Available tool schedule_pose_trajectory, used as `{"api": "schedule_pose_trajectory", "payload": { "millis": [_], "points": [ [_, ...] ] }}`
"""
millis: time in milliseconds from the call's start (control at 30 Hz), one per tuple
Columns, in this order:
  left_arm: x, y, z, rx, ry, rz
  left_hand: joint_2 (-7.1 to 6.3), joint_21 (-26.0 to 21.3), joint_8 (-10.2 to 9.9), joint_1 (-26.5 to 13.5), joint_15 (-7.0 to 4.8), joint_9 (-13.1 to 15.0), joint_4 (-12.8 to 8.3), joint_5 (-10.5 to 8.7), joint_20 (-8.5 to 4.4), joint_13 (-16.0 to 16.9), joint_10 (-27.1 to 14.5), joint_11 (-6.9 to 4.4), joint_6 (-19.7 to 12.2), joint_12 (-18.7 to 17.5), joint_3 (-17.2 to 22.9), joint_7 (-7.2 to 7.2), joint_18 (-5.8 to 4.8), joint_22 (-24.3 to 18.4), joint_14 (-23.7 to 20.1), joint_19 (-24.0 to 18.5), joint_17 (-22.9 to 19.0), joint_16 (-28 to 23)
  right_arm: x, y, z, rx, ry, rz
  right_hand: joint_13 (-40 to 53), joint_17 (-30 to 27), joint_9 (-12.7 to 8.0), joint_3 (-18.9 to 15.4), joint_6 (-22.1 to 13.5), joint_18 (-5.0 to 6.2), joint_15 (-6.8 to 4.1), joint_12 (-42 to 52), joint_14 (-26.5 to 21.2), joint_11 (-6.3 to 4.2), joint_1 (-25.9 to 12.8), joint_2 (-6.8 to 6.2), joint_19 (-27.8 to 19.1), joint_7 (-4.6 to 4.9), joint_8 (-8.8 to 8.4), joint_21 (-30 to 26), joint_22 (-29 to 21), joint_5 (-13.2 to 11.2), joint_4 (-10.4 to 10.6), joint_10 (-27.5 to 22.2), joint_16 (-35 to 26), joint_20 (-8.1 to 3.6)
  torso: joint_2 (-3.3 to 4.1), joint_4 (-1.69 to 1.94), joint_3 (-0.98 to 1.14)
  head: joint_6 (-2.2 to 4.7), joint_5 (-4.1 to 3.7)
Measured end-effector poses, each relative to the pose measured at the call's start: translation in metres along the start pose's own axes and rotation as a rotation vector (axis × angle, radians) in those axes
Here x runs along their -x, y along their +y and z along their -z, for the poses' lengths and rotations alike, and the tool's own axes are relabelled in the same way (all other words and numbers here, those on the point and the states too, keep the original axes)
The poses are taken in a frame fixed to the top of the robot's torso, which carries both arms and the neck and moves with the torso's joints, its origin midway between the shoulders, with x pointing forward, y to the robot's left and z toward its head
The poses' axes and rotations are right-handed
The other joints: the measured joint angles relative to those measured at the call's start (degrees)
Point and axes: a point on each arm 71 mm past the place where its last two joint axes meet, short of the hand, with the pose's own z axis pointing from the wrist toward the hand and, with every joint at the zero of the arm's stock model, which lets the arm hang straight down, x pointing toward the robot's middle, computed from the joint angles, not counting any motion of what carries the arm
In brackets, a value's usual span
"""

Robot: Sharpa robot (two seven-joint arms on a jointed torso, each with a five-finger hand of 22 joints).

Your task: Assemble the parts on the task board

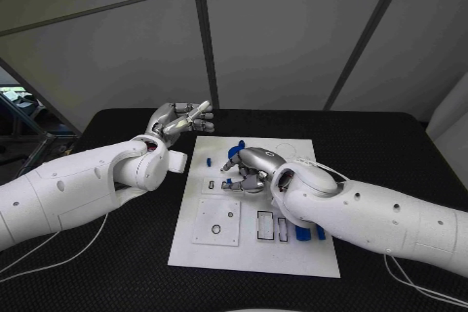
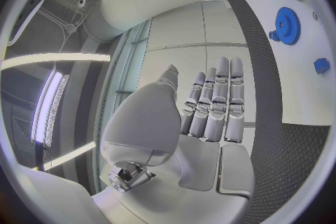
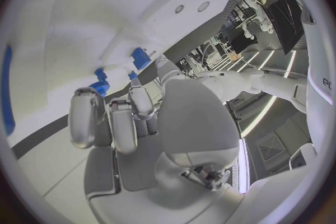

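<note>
Right hand point(image 1: 251, 170) hides board point(image 1: 293, 254) middle; its hold unclear.

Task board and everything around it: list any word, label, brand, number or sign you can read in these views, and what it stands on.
None can be read.
Task board: only black outlines of rectangles and circles, no lettering.
Blue parts, such as the gear: no markings.
Robot's body: dark characters at the rim of the right wrist view, cut off by the frame, not readable.
Left hand and right hand: no label seen.
</note>
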Motion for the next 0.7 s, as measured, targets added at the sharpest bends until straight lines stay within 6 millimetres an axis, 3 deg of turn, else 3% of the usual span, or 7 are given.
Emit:
{"api": "schedule_pose_trajectory", "payload": {
  "millis": [200, 300, 433, 600, 633, 667, 700],
  "points": [
    [0.003, 0.0, 0.003, 0.025, 0.011, -0.04, 0.36, 4.08, 0.87, 1.34, -2.49, 0.36, -0.89, 0.0, -1.99, 1.51, 5.99, -2.13, 3.03, 2.08, -0.01, -1.99, -0.01, 1.85, 7.32, 4.42, 2.94, 3.86, 0.015, -0.007, 0.026, 0.05, -0.048, -0.061, 0.03, 0.0, 0.44, -0.24, 1.41, 0.0, 0.0, 0.31, 0.0, 0.0, 1.55, 0.96, 0.0, -0.5, 1.78, -0.12, -0.32, 1.18, -0.24, 0.0, -0.34, 0.0, -0.19, 0.0, -0.03, 0.29, 0.13],
    [0.003, 0.001, 0.006, 0.061, 0.035, -0.087, 0.3, 8.67, 1.81, 1.82, -4.63, 0.84, -1.23, 0.0, -4.18, 3.1, 9.93, -4.04, 4.93, 4.53, 0.55, -3.49, 0.0, 4.28, 13.32, 9.11, 6.58, 9.54, 0.033, -0.014, 0.04, 0.064, -0.075, -0.103, -0.57, 0.0, 0.5, -0.47, 2.1, 0.0, 0.0, 0.26, 0.0, -0.43, 2.06, 1.47, -0.68, -0.89, 2.44, -1.06, -1.53, 2.04, -0.47, -0.43, -1.03, -0.03, -0.42, 0.0, -0.03, 0.37, 0.28],
    [-0.002, 0.005, 0.011, 0.142, 0.093, -0.184, -0.59, 14.06, 2.72, -0.05, -5.35, 1.5, 0.62, -0.45, -5.45, 7.09, 9.87, -4.24, 3.43, 9.52, -0.87, -3.88, -0.01, 7.81, 13.96, 10.84, 14.98, 19.85, 0.057, -0.027, 0.052, 0.044, -0.105, -0.149, -2.17, 0.0, 0.51, -0.47, 2.59, 0.0, 0.0, -1.45, 0.0, -0.85, 2.88, 2.29, -2.8, -1.11, 2.89, -2.87, -4.6, 3.52, -0.47, -1.52, -2.6, -0.31, -0.85, 0.01, -0.01, 0.24, 0.46],
    [-0.01, 0.012, 0.019, 0.286, 0.2, -0.347, 0.45, 31.88, 10.35, -5.61, -7.24, 5.68, 2.32, -0.78, -7.1, 21.37, 8.54, -6.9, 3.32, 28.83, -4.77, -5.91, -0.09, 27.94, 15.17, 16.82, 47.43, 54.54, 0.083, -0.048, 0.064, -0.008, -0.138, -0.178, -3.33, 0.04, 0.44, -0.69, 2.59, 0.91, 0.0, -2.37, 0.0, -0.93, 2.94, 2.35, -3.59, -1.11, 3.1, -3.84, -6.43, 3.85, -0.26, -2.16, -3.33, -0.51, -1.69, 0.01, 0.24, -0.21, 0.58],
    [-0.012, 0.013, 0.02, 0.31, 0.222, -0.38, 1.15, 35.82, 12.79, -7.07, -7.89, 7.26, 2.43, -0.67, -7.35, 27.29, 7.75, -7.4, 2.96, 35.67, -5.9, -6.27, -4.03, 32.99, 15.17, 18.13, 51.82, 59.07, 0.086, -0.051, 0.066, -0.017, -0.141, -0.181, -3.33, 0.04, 0.44, -0.69, 2.59, 0.91, 0.0, -2.37, 0.0, -0.93, 2.94, 2.35, -3.59, -1.11, 3.1, -3.84, -6.43, 3.85, -0.26, -2.16, -3.33, -0.52, -1.83, 0.01, 0.29, -0.3, 0.58],
    [-0.015, 0.013, 0.021, 0.333, 0.245, -0.414, 1.28, 39.66, 15.54, -8.41, -7.95, 9.07, 2.65, -0.67, -7.77, 35.54, 8.05, -7.64, 2.51, 44.12, -7.29, -6.72, -6.24, 38.26, 15.11, 19.55, 55.46, 62.71, 0.089, -0.055, 0.067, -0.027, -0.146, -0.183, -3.33, 0.04, 0.45, -0.85, 2.59, 0.91, 0.0, -2.37, 0.0, -0.93, 2.94, 2.35, -3.59, -1.11, 3.1, -3.84, -6.43, 3.85, -0.41, -2.16, -3.33, -0.52, -2.01, 0.01, 0.36, -0.41, 0.55],
    [-0.017, 0.013, 0.021, 0.355, 0.267, -0.45, 1.56, 42.29, 17.79, -9.23, -8.05, 10.62, 2.77, -0.67, -7.99, 41.78, 9.34, -8.0, 2.6, 50.17, -8.27, -7.36, -6.23, 42.05, 15.12, 20.79, 57.6, 64.82, 0.093, -0.058, 0.068, -0.037, -0.151, -0.184, -3.3, 0.04, 0.44, -1.0, 2.59, 0.91, 0.0, -2.37, 0.0, -0.93, 2.94, 2.35, -3.59, -1.11, 3.12, -3.84, -6.43, 3.85, -0.26, -2.16, -3.33, -0.52, -2.15, 0.01, 0.41, -0.53, 0.55]
  ]
}}
